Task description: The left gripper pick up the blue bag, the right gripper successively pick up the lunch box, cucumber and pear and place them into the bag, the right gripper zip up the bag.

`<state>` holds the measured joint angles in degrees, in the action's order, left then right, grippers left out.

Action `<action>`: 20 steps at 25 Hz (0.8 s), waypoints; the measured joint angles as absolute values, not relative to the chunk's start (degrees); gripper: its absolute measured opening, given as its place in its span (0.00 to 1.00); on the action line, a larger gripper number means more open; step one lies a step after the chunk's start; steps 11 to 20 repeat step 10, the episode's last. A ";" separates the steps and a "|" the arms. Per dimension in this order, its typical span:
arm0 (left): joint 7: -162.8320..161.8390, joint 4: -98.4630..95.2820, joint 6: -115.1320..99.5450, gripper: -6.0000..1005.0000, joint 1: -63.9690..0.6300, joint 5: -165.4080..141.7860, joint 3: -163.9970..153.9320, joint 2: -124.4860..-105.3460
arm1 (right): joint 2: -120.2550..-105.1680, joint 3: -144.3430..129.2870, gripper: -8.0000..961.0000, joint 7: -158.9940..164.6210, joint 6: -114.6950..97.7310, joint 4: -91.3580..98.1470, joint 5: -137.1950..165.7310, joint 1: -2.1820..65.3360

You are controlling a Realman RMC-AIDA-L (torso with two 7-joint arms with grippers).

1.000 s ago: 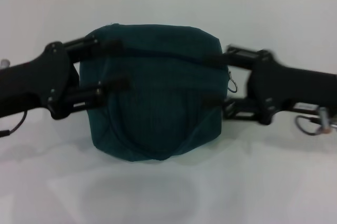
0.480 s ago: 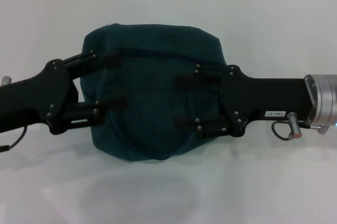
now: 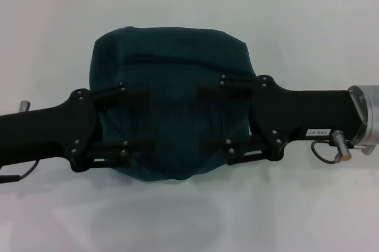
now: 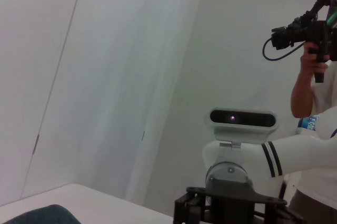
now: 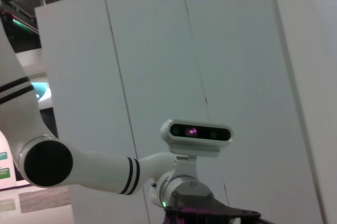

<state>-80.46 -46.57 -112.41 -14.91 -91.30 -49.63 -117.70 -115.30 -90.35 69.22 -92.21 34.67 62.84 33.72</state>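
Blue bag (image 3: pixel 172 86) centre frame; left gripper (image 3: pixel 137 118), fingers spread, has dropped lower; right gripper (image 3: pixel 212 118), also spread, has moved sideways.

Blue bag (image 3: pixel 172 80) partly covered across its lower front by the fingers (image 3: pixel 133 93) of the left gripper (image 3: pixel 135 119) and of the right gripper (image 3: pixel 213 118). Contents of the bag hidden. Only a corner of it visible at the left wrist view's edge.
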 joint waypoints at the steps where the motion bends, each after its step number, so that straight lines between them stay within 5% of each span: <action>1: -80.46 -46.57 -112.41 0.87 -14.84 -91.33 -49.55 -117.73 | -115.28 -90.35 0.85 69.33 -92.44 34.69 62.87 33.72; 20: -80.47 -46.58 -112.42 0.88 -14.52 -91.33 -49.30 -117.83 | -115.20 -90.35 0.85 69.84 -92.44 34.72 63.18 33.80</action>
